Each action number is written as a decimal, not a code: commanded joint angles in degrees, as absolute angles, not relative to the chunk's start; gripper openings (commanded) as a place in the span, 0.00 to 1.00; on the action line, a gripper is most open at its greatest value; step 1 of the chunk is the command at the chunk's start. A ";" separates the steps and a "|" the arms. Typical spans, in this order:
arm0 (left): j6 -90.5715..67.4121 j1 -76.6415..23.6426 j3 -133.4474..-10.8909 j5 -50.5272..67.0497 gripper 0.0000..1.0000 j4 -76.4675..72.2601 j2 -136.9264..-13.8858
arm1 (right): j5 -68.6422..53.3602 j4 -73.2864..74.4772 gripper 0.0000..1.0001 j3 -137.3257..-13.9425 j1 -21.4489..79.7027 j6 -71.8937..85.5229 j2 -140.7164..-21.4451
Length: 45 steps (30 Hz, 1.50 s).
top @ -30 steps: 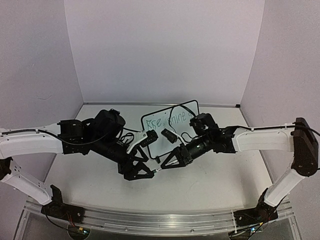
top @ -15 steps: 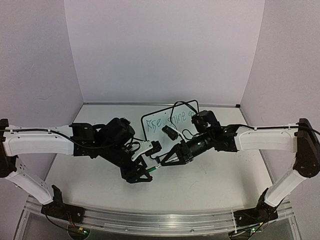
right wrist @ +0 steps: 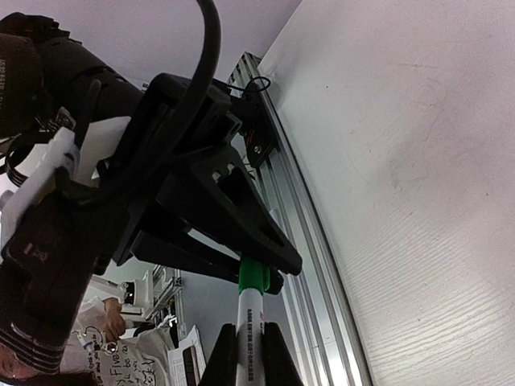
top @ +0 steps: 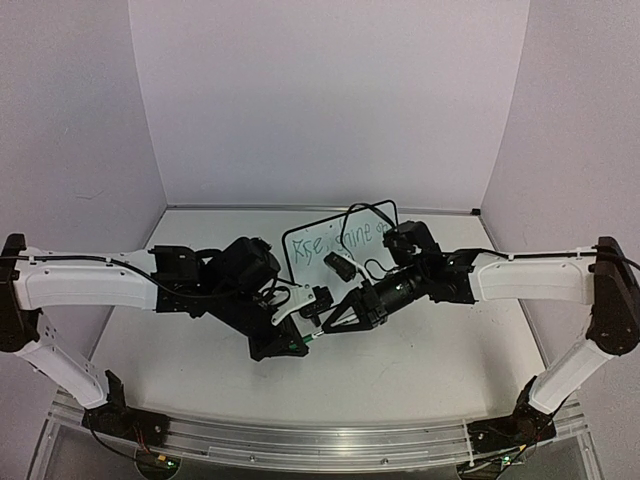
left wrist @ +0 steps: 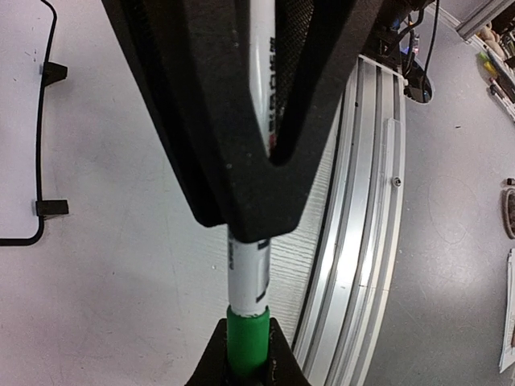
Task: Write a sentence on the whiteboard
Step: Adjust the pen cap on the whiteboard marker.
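Your left gripper (left wrist: 245, 358) is pinching the green cap (left wrist: 245, 334) while your right gripper (right wrist: 247, 358) is clamping the white marker barrel (left wrist: 248, 277), both arms reaching inward and meeting just before the whiteboard (top: 300, 265) bearing the green sentence (top: 345, 241).

Pale lilac walls (top: 330, 100) close in the back and both sides, plain, under soft, even light. White desk (top: 430, 370), faint wood grain. Aluminium rail (top: 330, 440) along its near edge. Past the rail, grey floor (left wrist: 459, 201), clutter at its margin.
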<state>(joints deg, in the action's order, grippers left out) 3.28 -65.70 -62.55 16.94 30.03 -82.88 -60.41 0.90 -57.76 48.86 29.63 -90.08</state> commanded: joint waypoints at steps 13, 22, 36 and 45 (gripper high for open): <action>5.61 -66.09 -65.68 22.09 0.00 24.22 -82.24 | -65.79 -0.52 0.00 -60.56 52.83 28.19 -93.39; 6.48 -66.06 -66.18 22.96 0.00 20.23 -81.00 | -68.79 -1.82 0.00 -62.20 55.46 28.52 -95.73; 7.12 -66.03 -67.08 22.32 0.00 17.07 -79.38 | -69.67 -2.00 0.00 -63.13 58.17 28.37 -97.47; 4.98 -64.39 -66.82 28.02 0.00 14.26 -78.71 | -70.67 -2.01 0.00 -63.11 59.69 27.39 -97.30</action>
<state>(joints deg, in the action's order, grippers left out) 3.24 -65.93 -62.54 24.66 37.62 -81.80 -65.27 0.49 -60.77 53.70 28.84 -95.66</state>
